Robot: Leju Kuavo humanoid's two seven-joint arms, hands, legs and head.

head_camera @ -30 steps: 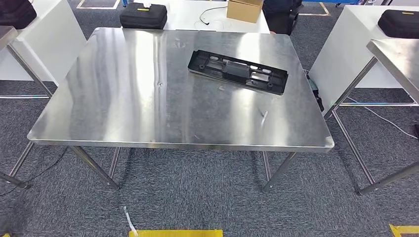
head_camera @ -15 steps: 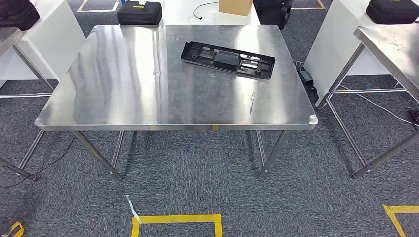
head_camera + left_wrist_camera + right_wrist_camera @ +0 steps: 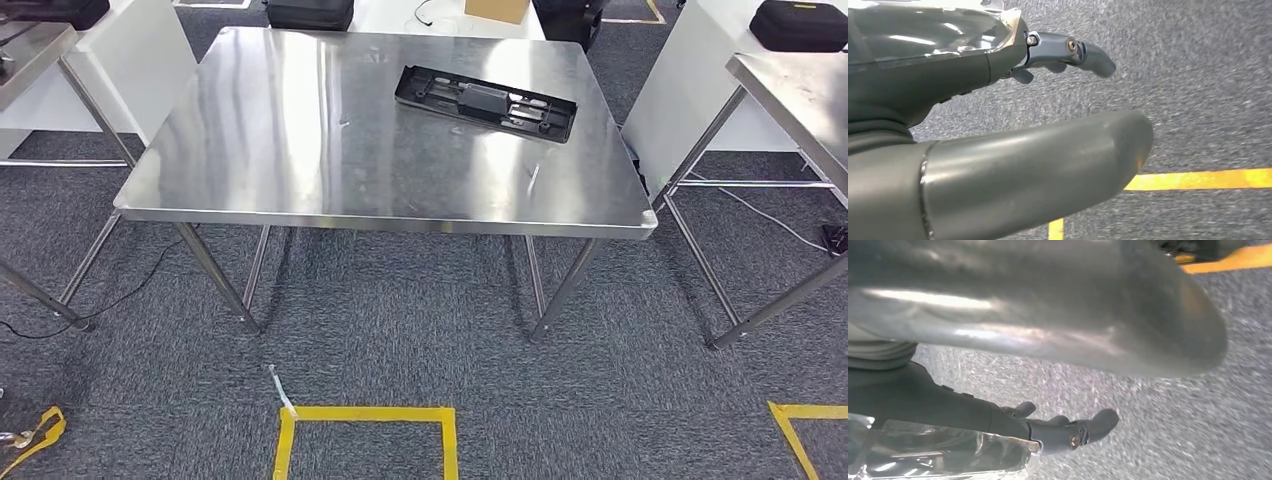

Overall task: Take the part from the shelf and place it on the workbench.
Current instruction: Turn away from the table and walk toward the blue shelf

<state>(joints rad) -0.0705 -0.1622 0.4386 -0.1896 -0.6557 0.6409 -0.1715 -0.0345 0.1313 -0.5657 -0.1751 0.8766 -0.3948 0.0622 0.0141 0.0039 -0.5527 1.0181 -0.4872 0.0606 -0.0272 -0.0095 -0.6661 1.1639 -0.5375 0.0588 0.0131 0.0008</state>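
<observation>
black plastic part [image 3: 487, 102] lies on the steel workbench [image 3: 300, 150]; view has pulled back; left hand [image 3: 998, 145] and right hand [image 3: 1048, 315] hang empty, fingers apart.

Grey speckled carpet floor [image 3: 400, 350] marked with yellow tape lines [image 3: 365, 412], one more at the lower right corner [image 3: 800, 425]. Centre: stainless-steel surface [image 3: 300, 150] on slanted tubular legs [image 3: 215, 275], its top streaked with bright reflections of overhead light. Right: a second steel table [image 3: 800, 85] beside a white cabinet [image 3: 680, 90] carrying a black case [image 3: 800, 25]. Left: another white cabinet [image 3: 140, 60]. A black cable [image 3: 110, 300] trails across the carpet.
</observation>
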